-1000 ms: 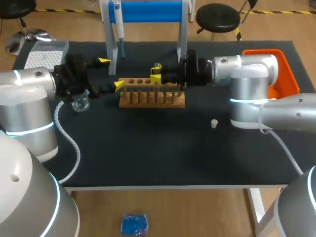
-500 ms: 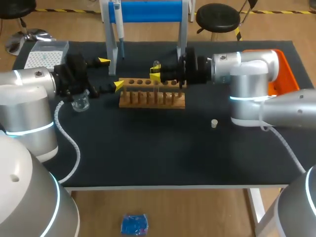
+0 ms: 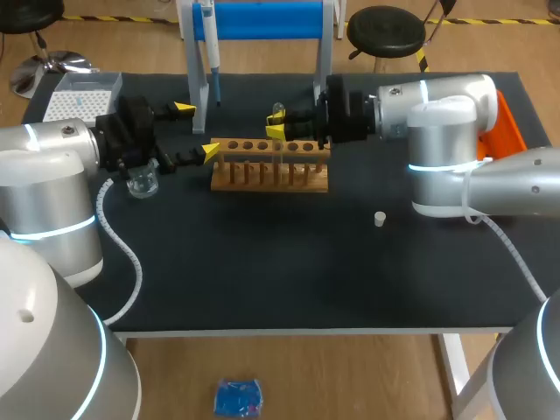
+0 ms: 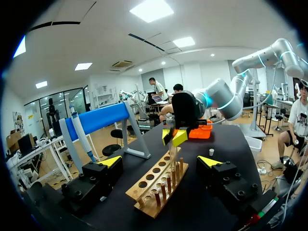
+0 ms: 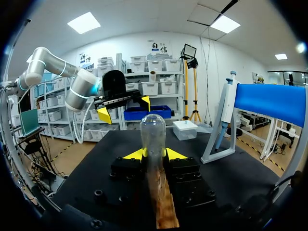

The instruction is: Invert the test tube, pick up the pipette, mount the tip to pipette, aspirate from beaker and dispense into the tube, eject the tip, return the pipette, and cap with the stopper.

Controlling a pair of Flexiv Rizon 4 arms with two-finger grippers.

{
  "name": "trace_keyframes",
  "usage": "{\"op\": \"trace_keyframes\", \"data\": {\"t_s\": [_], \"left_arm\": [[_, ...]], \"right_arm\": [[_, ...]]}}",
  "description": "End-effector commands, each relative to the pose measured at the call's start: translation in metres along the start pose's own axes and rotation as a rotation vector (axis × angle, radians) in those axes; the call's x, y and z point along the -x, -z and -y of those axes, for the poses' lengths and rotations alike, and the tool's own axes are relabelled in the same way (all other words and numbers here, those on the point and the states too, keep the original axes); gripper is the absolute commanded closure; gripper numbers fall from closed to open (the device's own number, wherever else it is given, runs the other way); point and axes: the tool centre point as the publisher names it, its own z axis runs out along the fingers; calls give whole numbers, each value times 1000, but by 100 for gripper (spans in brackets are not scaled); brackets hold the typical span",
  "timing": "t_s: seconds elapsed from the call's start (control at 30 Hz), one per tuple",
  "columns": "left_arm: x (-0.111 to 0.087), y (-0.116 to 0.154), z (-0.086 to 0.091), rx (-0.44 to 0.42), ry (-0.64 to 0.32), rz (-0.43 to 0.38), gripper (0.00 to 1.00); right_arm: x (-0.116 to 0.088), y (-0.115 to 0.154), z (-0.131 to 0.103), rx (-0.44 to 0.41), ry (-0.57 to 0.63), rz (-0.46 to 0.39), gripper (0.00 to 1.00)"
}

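My right gripper [image 3: 276, 132] is shut on a clear glass test tube [image 3: 278, 112], rounded end up, just above the wooden rack [image 3: 269, 175]. The right wrist view shows the tube [image 5: 152, 137] pinched between the yellow tips of the right gripper [image 5: 153, 154], with the rack [image 5: 166, 214] underneath. My left gripper [image 3: 197, 129] stands wide open at the rack's left end, holding nothing. From the left wrist, the left gripper [image 4: 161, 162] straddles the rack [image 4: 156, 182], and the right gripper [image 4: 174, 137] hangs beyond. The pipette [image 3: 210, 48] hangs on the blue stand. A white stopper [image 3: 380, 219] lies on the mat.
A glass beaker [image 3: 142, 183] stands under my left wrist. A tip box [image 3: 83, 94] sits at the back left corner and an orange tray [image 3: 506, 122] at the back right, behind my right arm. The stand's white legs [image 3: 198, 87] rise just behind the rack.
My right gripper has risen a little with the test tube, drawing it up out of the rack. The left arm has stayed still.
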Motion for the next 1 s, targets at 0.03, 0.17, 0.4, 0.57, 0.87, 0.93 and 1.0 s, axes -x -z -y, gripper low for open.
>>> {"op": "trace_keyframes", "data": {"t_s": [0.03,0.17,0.4,0.57,0.87,0.93,1.0], "left_arm": [[-1,-1,0,0,-1,3,0],[-1,-1,0,0,-1,3,0],[-1,-1,0,0,-1,3,0],[-1,-1,0,0,-1,3,0],[-1,-1,0,0,-1,3,0],[-1,-1,0,0,-1,3,0],[-1,-1,0,0,-1,3,0]], "right_arm": [[-2,2,-5,-7,-2,2,100],[-2,2,-8,-16,0,0,100],[-4,3,-15,-48,-14,-7,100],[-4,3,-17,-62,-17,-5,100],[-2,2,-16,-70,30,1,100],[-2,1,-16,-71,30,1,100],[-2,1,-17,-72,35,0,100]]}}
